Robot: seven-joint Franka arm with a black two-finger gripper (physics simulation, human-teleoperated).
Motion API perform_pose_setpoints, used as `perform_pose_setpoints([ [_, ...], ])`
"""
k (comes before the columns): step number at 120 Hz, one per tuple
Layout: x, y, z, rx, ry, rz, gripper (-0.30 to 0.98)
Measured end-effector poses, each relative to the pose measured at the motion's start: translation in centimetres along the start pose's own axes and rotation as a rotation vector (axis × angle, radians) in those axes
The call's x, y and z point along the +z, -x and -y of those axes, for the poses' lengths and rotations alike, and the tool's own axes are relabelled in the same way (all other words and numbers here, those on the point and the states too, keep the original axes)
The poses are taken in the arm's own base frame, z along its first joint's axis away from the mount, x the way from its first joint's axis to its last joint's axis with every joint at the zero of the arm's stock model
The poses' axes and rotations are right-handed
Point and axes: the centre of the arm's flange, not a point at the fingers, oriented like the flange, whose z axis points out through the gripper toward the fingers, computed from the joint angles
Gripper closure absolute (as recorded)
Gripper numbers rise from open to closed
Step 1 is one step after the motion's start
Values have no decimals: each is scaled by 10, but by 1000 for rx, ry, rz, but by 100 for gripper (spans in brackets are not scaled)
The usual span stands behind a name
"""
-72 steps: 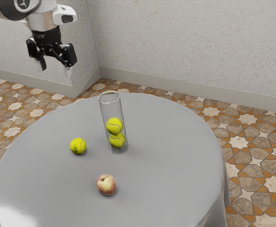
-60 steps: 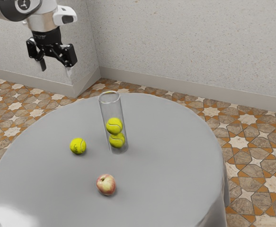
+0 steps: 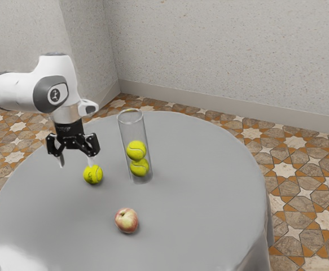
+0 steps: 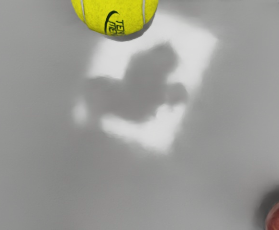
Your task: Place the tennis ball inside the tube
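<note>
Tennis ball (image 3: 93,174) on the counter (image 3: 204,197), outside the tube (image 3: 133,131), with the open tool (image 3: 75,162) close above the counter's surface.
The loose ball rests between the tube and the counter's edge at the exterior view's left; the tool's fingers stand wide apart, one tip seemingly just beside or above the ball, though contact is hard to judge. Two more balls (image 3: 136,150) sit stacked inside the upright tube, and a peach (image 3: 126,221) lies nearer the camera than either.
</note>
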Motion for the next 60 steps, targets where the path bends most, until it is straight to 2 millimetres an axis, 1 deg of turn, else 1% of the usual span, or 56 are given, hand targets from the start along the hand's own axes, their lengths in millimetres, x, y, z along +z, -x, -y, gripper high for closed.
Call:
perform_pose_setpoints([
  [10,25,-16,3,-37,17,6,0],
  [18,37,-24,3,-41,24,-2,0],
  [25,44,-30,4,-35,26,-9,0],
  [44,62,-52,25,-33,30,-27,0],
  [60,72,-70,24,6,25,-44,0],
])
